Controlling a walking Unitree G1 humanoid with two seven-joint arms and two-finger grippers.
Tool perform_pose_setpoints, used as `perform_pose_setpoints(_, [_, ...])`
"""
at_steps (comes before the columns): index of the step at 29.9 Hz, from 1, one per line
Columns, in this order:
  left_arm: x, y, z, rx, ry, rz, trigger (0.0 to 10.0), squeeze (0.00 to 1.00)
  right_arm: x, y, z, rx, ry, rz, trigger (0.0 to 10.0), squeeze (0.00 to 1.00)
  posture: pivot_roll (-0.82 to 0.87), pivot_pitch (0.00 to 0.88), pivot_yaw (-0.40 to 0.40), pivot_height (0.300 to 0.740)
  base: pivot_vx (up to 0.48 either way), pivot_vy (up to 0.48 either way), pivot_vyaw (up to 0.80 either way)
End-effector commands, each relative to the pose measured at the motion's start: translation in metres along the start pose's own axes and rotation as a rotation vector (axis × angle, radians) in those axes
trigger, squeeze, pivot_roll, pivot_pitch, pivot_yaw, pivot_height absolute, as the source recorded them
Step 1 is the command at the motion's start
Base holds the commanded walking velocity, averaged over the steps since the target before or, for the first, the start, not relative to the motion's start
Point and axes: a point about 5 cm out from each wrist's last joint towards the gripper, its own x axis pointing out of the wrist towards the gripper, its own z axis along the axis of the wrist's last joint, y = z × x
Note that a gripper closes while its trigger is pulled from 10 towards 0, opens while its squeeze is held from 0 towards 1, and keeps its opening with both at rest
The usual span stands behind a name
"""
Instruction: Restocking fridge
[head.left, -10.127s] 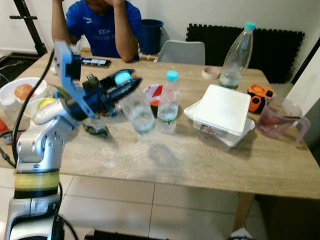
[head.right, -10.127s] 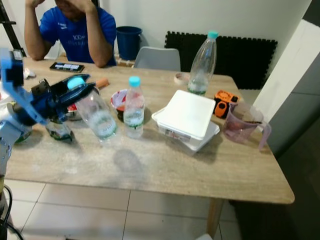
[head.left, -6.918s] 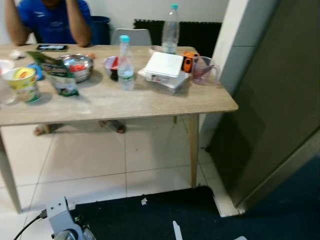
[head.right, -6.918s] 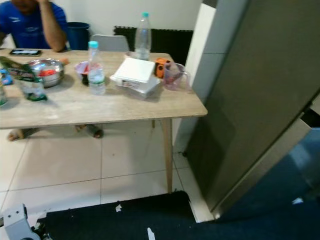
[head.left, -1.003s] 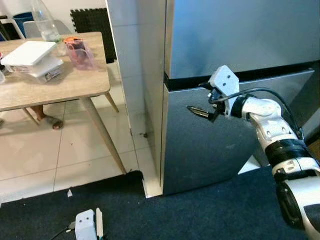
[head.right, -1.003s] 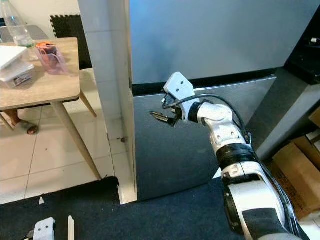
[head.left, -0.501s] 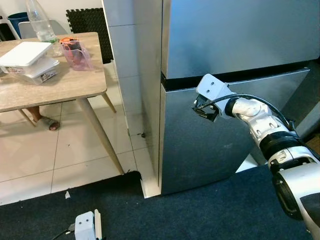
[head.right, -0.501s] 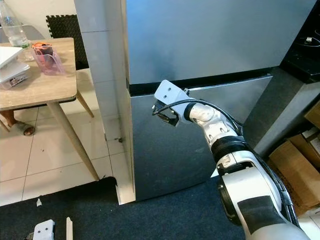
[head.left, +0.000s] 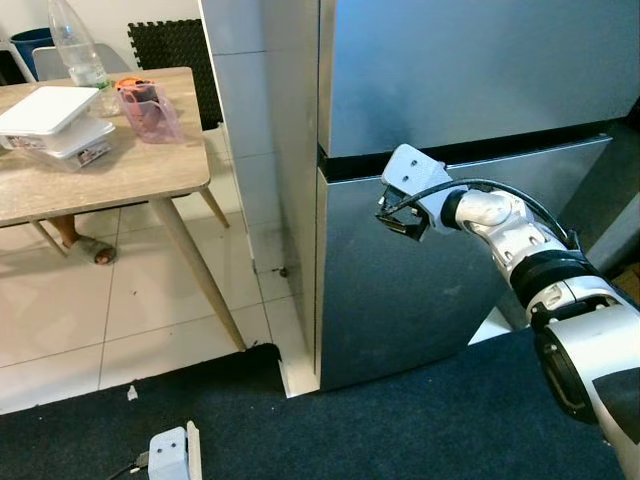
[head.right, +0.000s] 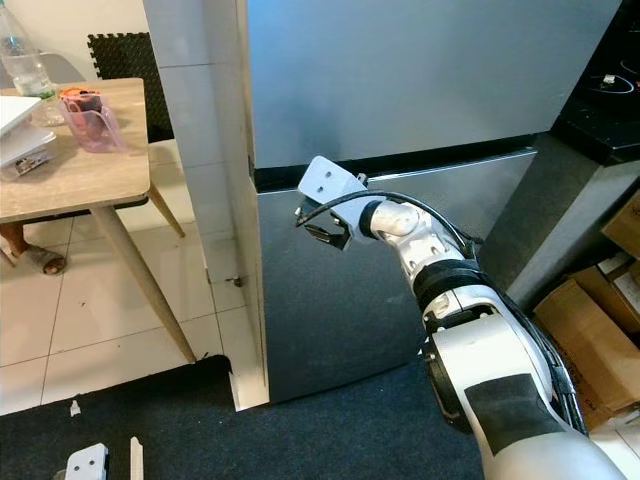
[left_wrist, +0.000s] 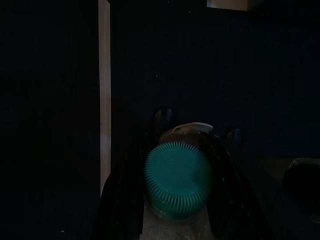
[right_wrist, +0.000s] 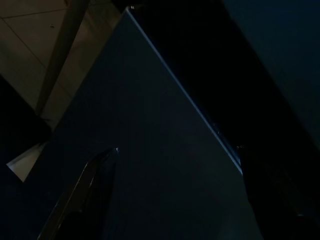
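Observation:
A silver fridge stands before me, with an upper door and a lower door split by a black seam. My right gripper is held against the top edge of the lower door, near its left side. In the right wrist view its fingers stand apart and open over the dark door face, holding nothing. My left arm hangs low by the floor. In the left wrist view, the left gripper is shut on a clear bottle with a teal cap.
A white tiled pillar borders the fridge on the left. Beyond it is a wooden table with a white box, a pink jug and a bottle. Dark carpet lies underfoot. Cardboard boxes sit at the right.
My right gripper has risen to the top of the lower fridge door. The view has shifted a little. The doors remain shut.

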Motion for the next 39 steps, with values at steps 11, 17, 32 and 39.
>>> perform_pose_setpoints(11, [0.002,-0.015,-0.006,-0.013,0.010,-0.051,10.0,0.00,0.007,0.003,0.016,0.076,-0.109,-0.005,10.0,0.00,-0.03,0.000,-0.080,0.740,0.000,0.000,0.00])
perform_pose_setpoints(17, [0.005,-0.013,0.039,0.022,-0.132,-0.074,10.0,0.00,0.005,-0.004,0.031,0.167,-0.239,0.024,10.0,0.00,-0.04,0.055,-0.073,0.740,0.000,0.000,0.00])
perform_pose_setpoints(32, [-0.011,-0.010,0.161,0.224,-0.486,-0.136,10.0,0.00,-0.013,-0.030,0.032,0.107,-0.257,-0.009,10.0,0.00,-0.03,0.226,-0.055,0.740,0.000,0.000,0.00])
perform_pose_setpoints(39, [-0.005,-0.020,0.132,0.349,-0.422,-0.180,10.0,0.00,-0.014,-0.039,0.044,0.066,-0.279,-0.043,10.0,0.00,0.00,0.251,-0.053,0.740,0.000,0.000,0.00])
